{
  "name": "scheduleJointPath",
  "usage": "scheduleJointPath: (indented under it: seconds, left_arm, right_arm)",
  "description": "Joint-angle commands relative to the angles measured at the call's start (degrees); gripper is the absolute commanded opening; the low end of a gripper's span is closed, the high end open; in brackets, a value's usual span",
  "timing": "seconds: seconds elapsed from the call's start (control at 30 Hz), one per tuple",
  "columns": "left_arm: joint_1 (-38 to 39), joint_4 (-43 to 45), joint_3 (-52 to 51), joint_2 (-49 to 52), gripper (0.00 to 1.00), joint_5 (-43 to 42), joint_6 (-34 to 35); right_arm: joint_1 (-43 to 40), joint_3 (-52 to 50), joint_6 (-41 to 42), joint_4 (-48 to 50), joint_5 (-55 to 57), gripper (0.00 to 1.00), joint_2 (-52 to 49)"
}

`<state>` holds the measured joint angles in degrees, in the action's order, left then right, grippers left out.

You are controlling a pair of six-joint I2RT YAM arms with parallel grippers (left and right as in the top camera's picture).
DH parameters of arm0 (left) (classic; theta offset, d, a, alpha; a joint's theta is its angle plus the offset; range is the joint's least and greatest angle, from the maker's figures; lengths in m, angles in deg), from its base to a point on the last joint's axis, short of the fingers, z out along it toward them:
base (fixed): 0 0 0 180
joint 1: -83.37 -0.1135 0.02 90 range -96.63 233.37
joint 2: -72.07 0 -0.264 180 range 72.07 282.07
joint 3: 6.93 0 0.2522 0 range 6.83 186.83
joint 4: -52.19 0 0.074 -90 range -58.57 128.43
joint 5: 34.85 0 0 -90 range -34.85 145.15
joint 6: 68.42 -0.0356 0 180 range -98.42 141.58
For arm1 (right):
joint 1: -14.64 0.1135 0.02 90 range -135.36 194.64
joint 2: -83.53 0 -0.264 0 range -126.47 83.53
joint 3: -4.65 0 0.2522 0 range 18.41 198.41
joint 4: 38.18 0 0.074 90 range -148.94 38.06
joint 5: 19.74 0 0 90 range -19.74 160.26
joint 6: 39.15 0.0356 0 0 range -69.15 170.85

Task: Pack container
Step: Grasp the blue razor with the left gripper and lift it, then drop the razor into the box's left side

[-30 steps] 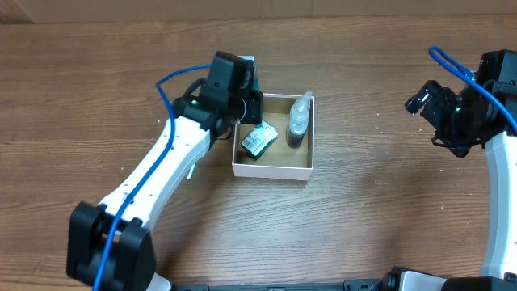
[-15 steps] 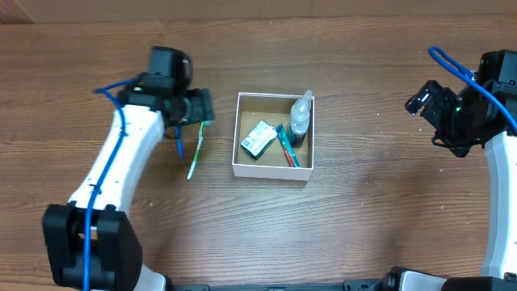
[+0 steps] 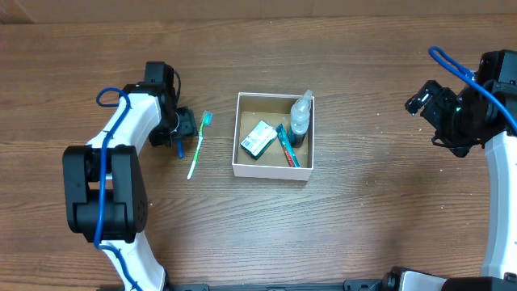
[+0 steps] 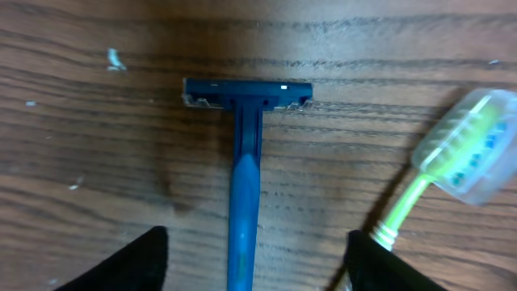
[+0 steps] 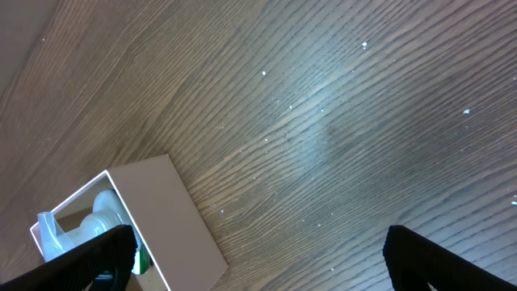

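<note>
Grained brown wood runs across the bench (image 3: 363,218). Mid-bench sits the container (image 3: 272,170), square, white card outside and brown inside, holding a green packet (image 3: 258,139), a slim red-and-teal tube (image 3: 287,149) and a clear bottle (image 3: 300,117). Left of it lie a green toothbrush (image 3: 198,145) and a blue plastic T-shaped razor (image 4: 246,162). The left gripper (image 4: 254,236), jaws spread, straddles the razor's handle, having shifted over it in the last half second. Farther off, the right gripper (image 5: 258,234) hangs unmoved, jaws spread.
</note>
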<state>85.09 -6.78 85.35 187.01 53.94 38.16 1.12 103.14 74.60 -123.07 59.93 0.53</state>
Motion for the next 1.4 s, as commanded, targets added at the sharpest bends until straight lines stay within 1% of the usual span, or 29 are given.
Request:
scheduleJointPath:
  seconds: [0.0,0.1,0.17,0.23,0.3,0.37,0.43,0.53,0.67,0.73,0.8,0.9,0.97,1.1,1.2,1.23,1.27,1.3,1.33,1.37]
  left_arm:
    - [-0.7,0.9,0.2,2.1,0.58,0.6,0.6]
    - [-0.7,1.7,0.2,2.8,0.49,0.6,0.1]
    - [-0.7,2.0,0.2,3.3,0.39,0.2,0.0]
    - [-0.5,1.5,0.2,3.7,0.24,0.1,-0.1]
    - [-0.5,1.0,0.3,3.7,0.13,0.2,-0.3]
    - [-0.7,0.3,0.6,3.4,0.06,0.1,-0.3]
    - [-0.7,-1.4,2.2,3.0,0.04,0.1,-1.7]
    - [-0.5,-6.4,6.9,1.7,0.04,-0.3,-1.8]
    - [1.3,-14.9,15.7,-2.0,0.04,-5.4,-1.9]
    - [3.8,-17.3,19.0,-5.0,0.04,-7.5,-2.7]
    - [7.5,-17.6,20.1,-8.3,0.04,-7.5,-4.1]
    - [14.2,-17.7,20.1,-11.5,0.04,-2.9,-4.8]
    - [18.5,-17.8,20.1,-11.6,0.04,0.4,-4.8]
    - [25.4,-14.8,17.7,-9.7,0.07,1.9,-3.3]
    - [27.2,-11.4,14.6,-8.0,0.13,1.8,-1.0]
    - [27.2,-11.0,13.9,-7.5,0.17,1.9,0.0]
    - [27.0,-11.1,13.7,-7.3,0.29,1.8,0.5]
    - [26.3,-11.6,13.9,-7.3,0.48,1.8,0.8]
    - [25.7,-12.2,14.3,-7.7,0.56,1.8,0.8]
    - [25.0,-13.0,14.7,-7.9,0.65,2.0,0.5]
  right_arm:
    - [-0.2,0.2,0.1,0.3,-0.3,1.00,-0.1]
    - [-0.2,0.2,0.1,0.3,-0.3,1.00,-0.1]
    - [-0.2,0.2,0.1,0.3,-0.3,1.00,-0.1]
    - [-0.2,0.2,0.1,0.3,-0.3,1.00,-0.1]
    - [-0.2,0.2,0.1,0.3,-0.3,1.00,-0.1]
    - [-0.2,0.2,0.1,0.3,-0.3,1.00,-0.1]
    - [-0.2,0.2,0.1,0.3,-0.3,1.00,-0.1]
    - [-0.2,0.2,0.1,0.3,-0.3,1.00,-0.1]
    - [-0.2,0.2,0.1,0.3,-0.3,1.00,-0.1]
    - [-0.2,0.2,0.1,0.3,-0.3,1.00,-0.1]
    - [-0.2,0.2,0.1,0.3,-0.3,1.00,-0.1]
    - [-0.2,0.2,0.1,0.3,-0.3,1.00,-0.1]
    - [-0.2,0.2,0.1,0.3,-0.3,1.00,-0.1]
    - [-0.2,0.2,0.1,0.3,-0.3,1.00,-0.1]
    - [-0.2,0.2,0.1,0.3,-0.3,1.00,-0.1]
    - [-0.2,0.2,0.1,0.3,-0.3,1.00,-0.1]
    - [-0.2,0.2,0.1,0.3,-0.3,1.00,-0.1]
    - [-0.2,0.2,0.1,0.3,-0.3,1.00,-0.1]
    - [-0.2,0.2,0.1,0.3,-0.3,1.00,-0.1]
    - [-0.2,0.2,0.1,0.3,-0.3,1.00,-0.1]
